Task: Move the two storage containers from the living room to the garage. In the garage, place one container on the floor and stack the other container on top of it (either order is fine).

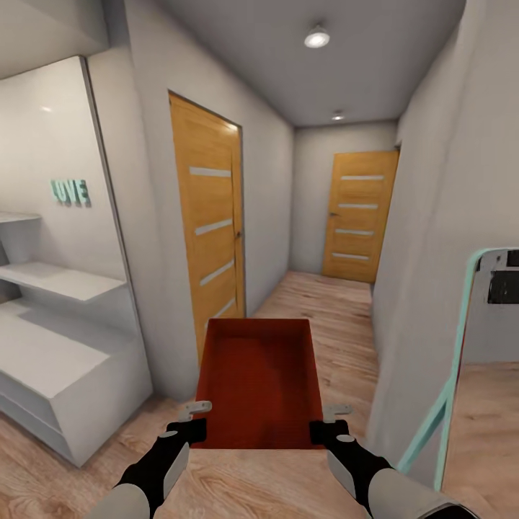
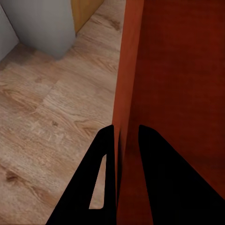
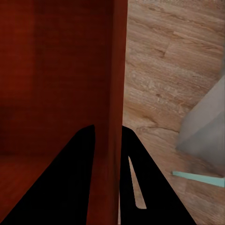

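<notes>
The only readable text is the word "LOVE" (image 1: 70, 192), in raised teal capital letters standing on the white wall panel (image 1: 50, 144) above the shelves at the head view's left. No other lettering, brand, number or sign can be read.

Your arms are showing pale grey forearm shells, black wrists, and black fingers on the left gripper (image 1: 193, 412) and right gripper (image 1: 333, 414).
</notes>
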Tool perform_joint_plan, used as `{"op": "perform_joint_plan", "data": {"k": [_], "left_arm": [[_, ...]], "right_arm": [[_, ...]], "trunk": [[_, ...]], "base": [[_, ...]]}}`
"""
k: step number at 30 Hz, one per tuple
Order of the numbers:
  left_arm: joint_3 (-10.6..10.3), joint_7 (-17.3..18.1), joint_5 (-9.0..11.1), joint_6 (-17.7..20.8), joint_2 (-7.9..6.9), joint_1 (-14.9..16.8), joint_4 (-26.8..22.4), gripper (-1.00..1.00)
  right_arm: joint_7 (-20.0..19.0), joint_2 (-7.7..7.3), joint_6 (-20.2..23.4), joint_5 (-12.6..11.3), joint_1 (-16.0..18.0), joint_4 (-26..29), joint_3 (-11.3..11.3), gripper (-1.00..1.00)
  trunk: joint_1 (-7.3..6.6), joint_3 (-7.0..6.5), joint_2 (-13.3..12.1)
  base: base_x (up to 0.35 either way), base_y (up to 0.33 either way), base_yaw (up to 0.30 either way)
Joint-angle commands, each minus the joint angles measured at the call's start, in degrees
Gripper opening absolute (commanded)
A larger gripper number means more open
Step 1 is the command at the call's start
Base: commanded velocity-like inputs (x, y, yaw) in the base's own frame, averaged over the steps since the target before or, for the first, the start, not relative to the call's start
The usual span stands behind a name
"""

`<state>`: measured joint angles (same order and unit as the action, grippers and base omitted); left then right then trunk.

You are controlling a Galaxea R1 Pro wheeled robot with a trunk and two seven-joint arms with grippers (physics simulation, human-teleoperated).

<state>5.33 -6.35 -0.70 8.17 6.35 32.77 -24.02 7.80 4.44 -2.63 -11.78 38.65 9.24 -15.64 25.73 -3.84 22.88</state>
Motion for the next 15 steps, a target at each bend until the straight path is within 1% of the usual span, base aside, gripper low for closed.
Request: {"op": "perform_joint_plan", "data": {"k": [1,15], "left_arm": [[0.66,-1.04,-1.14,-0.17,-1.16,0.02,-0.32,-1.00],[0.67,-1.04,-1.14,-0.17,-1.16,0.02,-0.32,-1.00]], "right_arm": [[0.37,-0.05,-0.30,-0.88,0.02,-0.28,0.69,-1.00],[0.37,-0.05,-0.32,-0.88,0.02,-0.23,0.69,-1.00]], "trunk": [[0.05,0.02,0.04],[0.05,0.02,0.04]], "base": [[0.304,0.071,0.000],[0.304,0.071,0.000]]}}
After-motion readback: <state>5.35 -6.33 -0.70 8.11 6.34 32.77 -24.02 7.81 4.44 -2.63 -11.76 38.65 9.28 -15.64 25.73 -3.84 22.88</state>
